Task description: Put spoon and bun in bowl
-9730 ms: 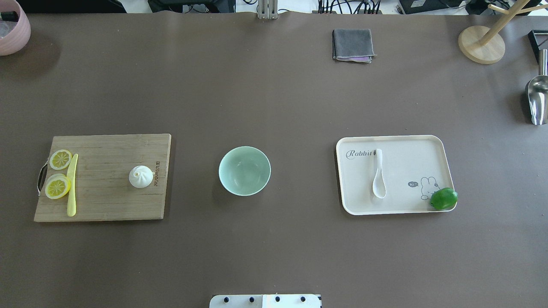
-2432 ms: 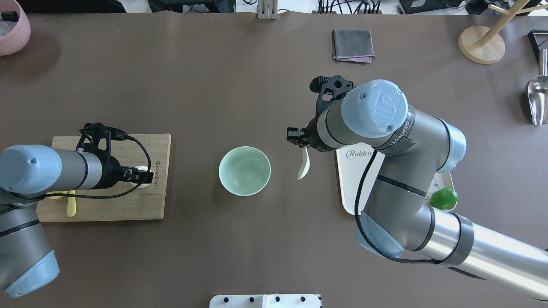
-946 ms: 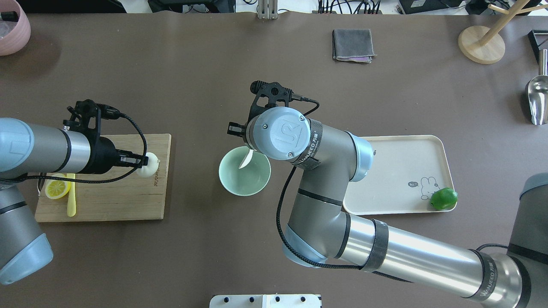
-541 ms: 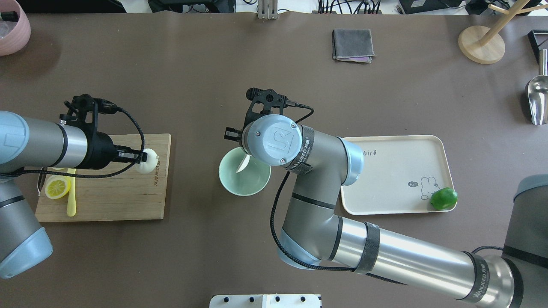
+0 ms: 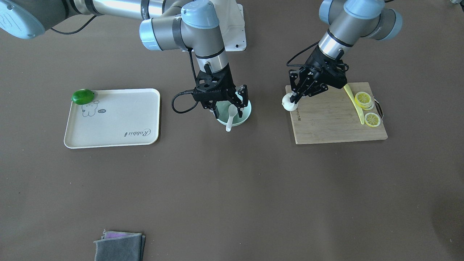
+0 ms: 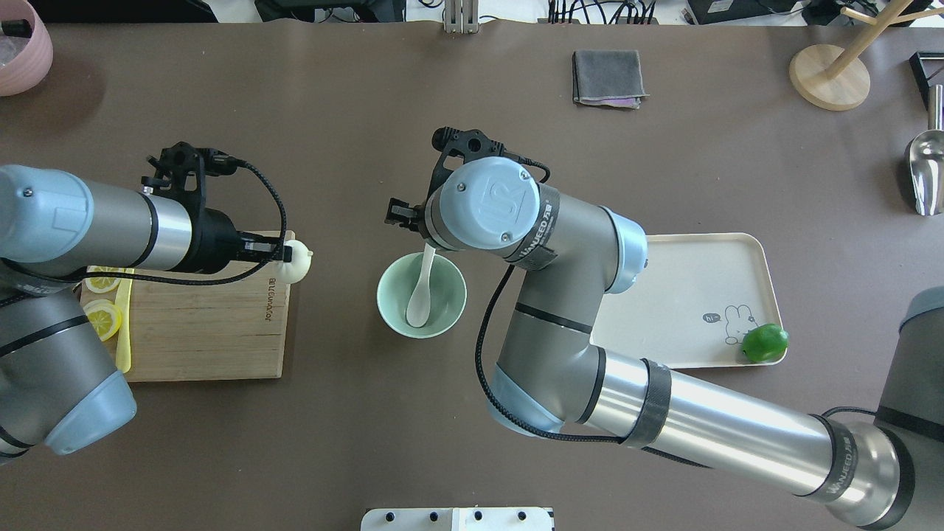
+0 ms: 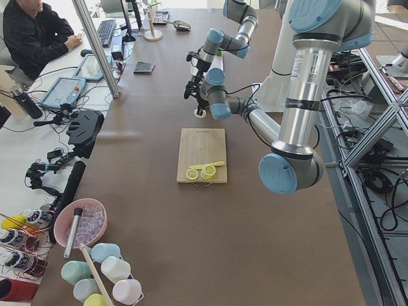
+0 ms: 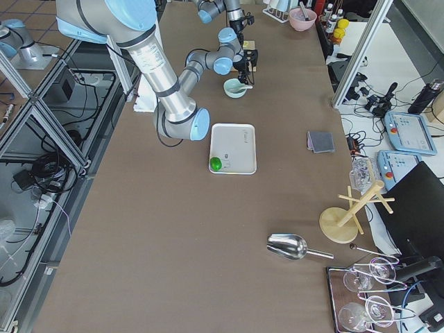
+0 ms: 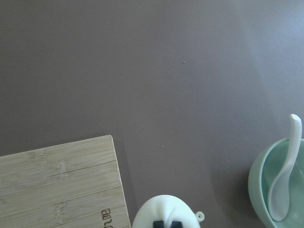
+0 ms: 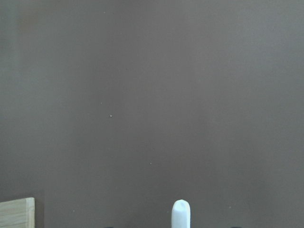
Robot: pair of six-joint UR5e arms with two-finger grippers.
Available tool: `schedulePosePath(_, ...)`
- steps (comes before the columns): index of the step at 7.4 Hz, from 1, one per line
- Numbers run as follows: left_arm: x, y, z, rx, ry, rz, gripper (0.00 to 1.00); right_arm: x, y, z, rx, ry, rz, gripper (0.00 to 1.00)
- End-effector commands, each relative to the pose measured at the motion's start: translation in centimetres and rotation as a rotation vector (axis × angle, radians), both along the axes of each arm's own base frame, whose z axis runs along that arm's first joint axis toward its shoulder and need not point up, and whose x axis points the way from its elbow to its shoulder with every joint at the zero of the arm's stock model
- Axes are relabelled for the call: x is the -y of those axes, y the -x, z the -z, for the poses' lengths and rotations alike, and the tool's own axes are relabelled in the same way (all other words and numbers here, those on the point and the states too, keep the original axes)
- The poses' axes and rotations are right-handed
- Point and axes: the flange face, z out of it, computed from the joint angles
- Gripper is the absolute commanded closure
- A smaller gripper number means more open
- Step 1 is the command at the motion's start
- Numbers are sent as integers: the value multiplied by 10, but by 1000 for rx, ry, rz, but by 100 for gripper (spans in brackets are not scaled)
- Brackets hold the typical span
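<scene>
The white spoon (image 6: 420, 302) lies in the mint-green bowl (image 6: 385, 295), scoop down and handle leaning on the far rim. It also shows in the front view (image 5: 232, 113) and the left wrist view (image 9: 282, 190). My right gripper (image 5: 229, 104) hangs open just above the bowl (image 5: 247, 111), its jaws apart on either side of the spoon. My left gripper (image 6: 284, 256) is shut on the white bun (image 6: 295, 264) and holds it in the air over the right edge of the cutting board (image 6: 206, 332), left of the bowl. The bun also shows in the front view (image 5: 289, 103).
Lemon slices (image 6: 99, 317) and a yellow-green knife (image 6: 124, 346) lie on the board's left end. A cream tray (image 6: 693, 295) with a green lime (image 6: 764, 343) is right of the bowl. A grey cloth (image 6: 607, 77), wooden stand (image 6: 830, 74), metal scoop (image 6: 925, 169) and pink bowl (image 6: 22, 44) sit at the far edges.
My right gripper has opened and let go of the spoon, which now rests in the bowl. My left gripper has carried the bun right, to the board's edge.
</scene>
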Motion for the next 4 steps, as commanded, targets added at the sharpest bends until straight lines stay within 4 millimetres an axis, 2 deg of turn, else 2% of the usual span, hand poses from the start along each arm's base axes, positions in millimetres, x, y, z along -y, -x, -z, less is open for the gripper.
schedulePosePath(1, 5, -55, 57, -100, 83, 5, 100, 26, -80, -27, -47, 8, 73, 0)
schedulePosePath(3, -12, -102, 67, -94, 78, 4, 100, 46, -142, -89, -101, -11, 135, 0)
schedulePosePath(4, -23, -127, 79, -101, 80, 20, 100, 53, -164, -115, -127, -16, 157, 0)
